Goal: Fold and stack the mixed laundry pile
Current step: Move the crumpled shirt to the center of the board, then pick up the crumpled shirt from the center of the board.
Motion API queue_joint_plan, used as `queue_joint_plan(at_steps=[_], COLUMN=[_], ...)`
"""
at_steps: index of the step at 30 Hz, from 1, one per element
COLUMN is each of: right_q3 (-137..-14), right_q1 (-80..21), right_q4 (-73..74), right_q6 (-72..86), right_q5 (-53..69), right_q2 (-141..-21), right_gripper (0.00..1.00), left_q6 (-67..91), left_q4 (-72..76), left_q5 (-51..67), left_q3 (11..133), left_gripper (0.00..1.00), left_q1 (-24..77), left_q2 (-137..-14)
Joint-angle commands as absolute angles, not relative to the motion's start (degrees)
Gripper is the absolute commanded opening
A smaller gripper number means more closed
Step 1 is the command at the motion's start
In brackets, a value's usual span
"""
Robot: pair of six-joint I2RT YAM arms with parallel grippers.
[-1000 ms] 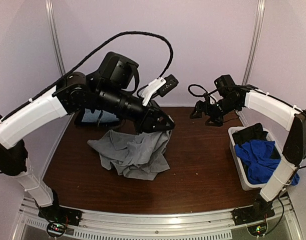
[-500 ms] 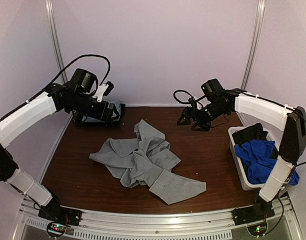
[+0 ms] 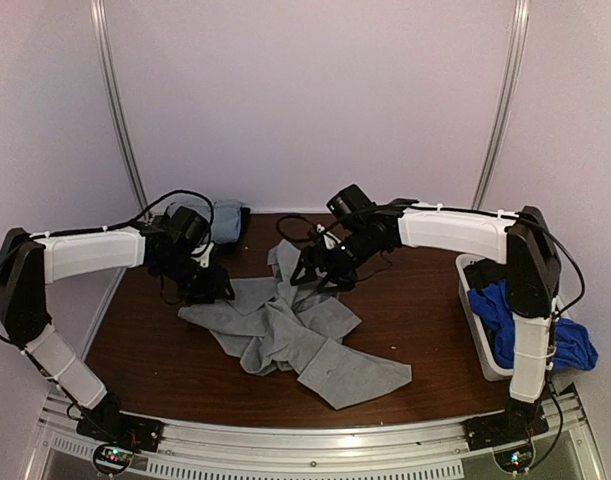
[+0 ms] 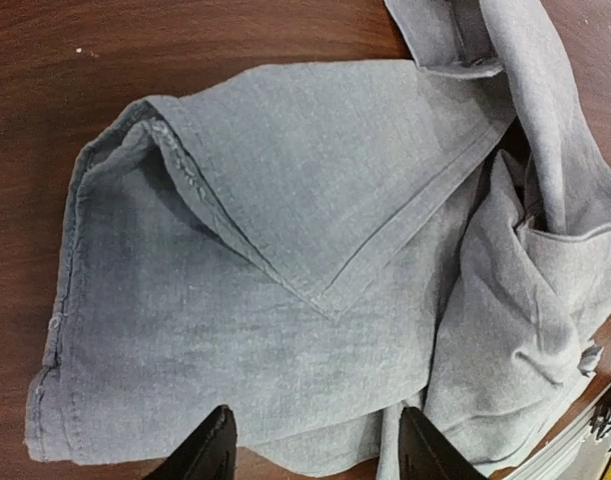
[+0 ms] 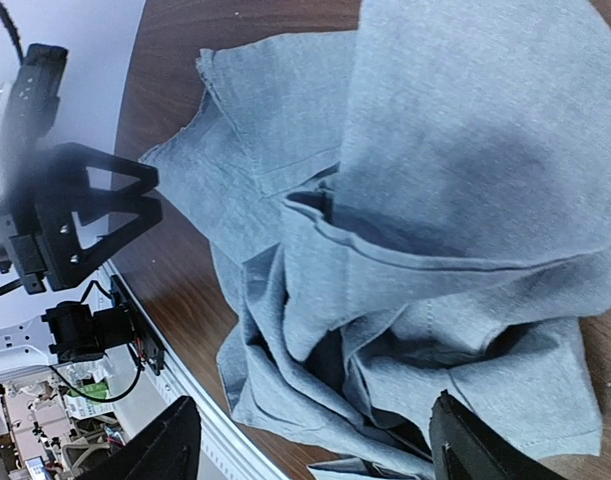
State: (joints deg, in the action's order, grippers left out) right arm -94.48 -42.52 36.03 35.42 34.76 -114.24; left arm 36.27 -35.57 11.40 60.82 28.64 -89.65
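Grey garment (image 3: 285, 325): lying crumpled on the bench (image 3: 415, 310).
Left gripper (image 4: 310, 452): jaws standing apart at its hem, possibly touching.
Right gripper (image 5: 310, 440): jaws standing wide, hovering above its folds.

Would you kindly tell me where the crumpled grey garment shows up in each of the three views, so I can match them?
Top external: the grey garment lies crumpled in the middle of the picture.
Left wrist: it fills most of the frame, with a folded-over corner near the centre.
Right wrist: it covers the centre and right.
Shared landmark: the dark brown table beneath it.
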Motion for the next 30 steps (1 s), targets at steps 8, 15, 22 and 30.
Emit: queue_joint_plan(at_steps=[8,15,22,30], right_q3=[-97.65,-96.7,-96.07,-92.87], right_q1=[-47.01,-47.37,-46.85,-45.96], right_q4=[33.75,34.45,36.46,40.76], right_q6=[40.02,40.6,40.64,38.16], right_q5=[35.73,32.55,28.56,25.01], right_q2=[-117.39,-119.48,-121.61,-116.58], right_gripper=[0.78,0.79,0.56,0.0], left_q6=[43.57,44.75,45.97,45.73], left_q4=[-24.42,-23.86,-24.72,-26.82], left_q5=[14.4,13.15,10.29,6.63], left_q3=[62.86,64.92,67.72,68.79], left_gripper=[0.5,0.51,0.45,0.01], left_q1=[26.98,26.98,26.44,24.64], left_q2=[-99.12,-103.98,-107.64,-102.39])
